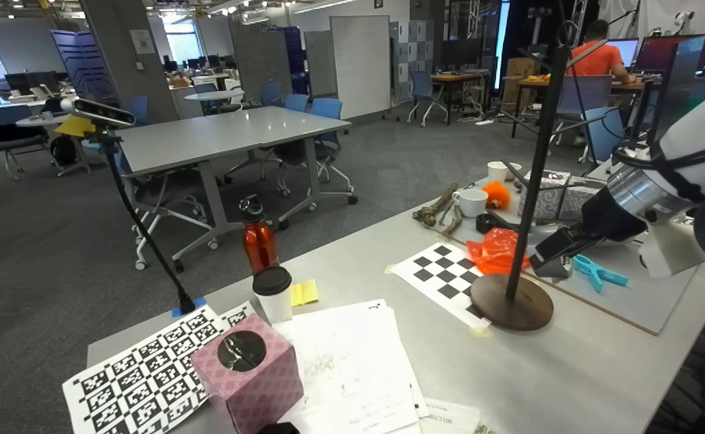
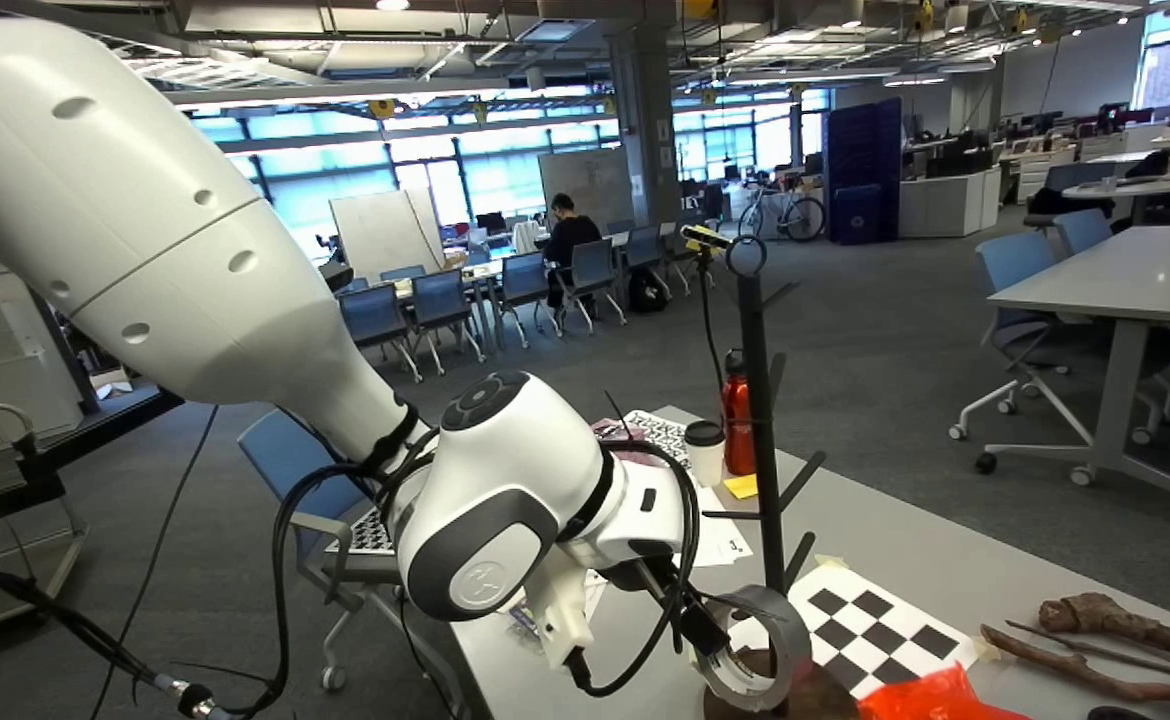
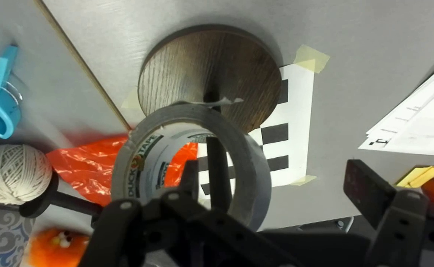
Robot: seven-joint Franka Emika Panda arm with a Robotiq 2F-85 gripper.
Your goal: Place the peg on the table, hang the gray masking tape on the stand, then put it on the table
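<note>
The gray tape roll (image 3: 252,159) hangs tilted beside the dark post of the stand (image 3: 180,66). In an exterior view the roll (image 2: 790,640) is low by the post (image 2: 763,430), close above the round wooden base (image 1: 491,301). Whether a stand arm or my finger bears it cannot be told. My gripper (image 3: 272,168) is open. One finger shows inside the roll's hole, the other stands apart, with the roll's wall between. The gripper also shows in both exterior views (image 1: 548,256) (image 2: 707,635). A light-blue clip (image 1: 599,272), possibly the peg, lies on the gray board (image 1: 648,301).
A checkerboard sheet (image 1: 443,271) and red plastic (image 1: 494,250) lie against the base. A yarn ball (image 3: 15,174), orange fuzzy toy (image 3: 57,246), mug (image 1: 472,203) and sticks (image 1: 440,208) are nearby. Papers (image 1: 352,367), a tissue box (image 1: 262,386) and coffee cup (image 1: 274,295) are farther off.
</note>
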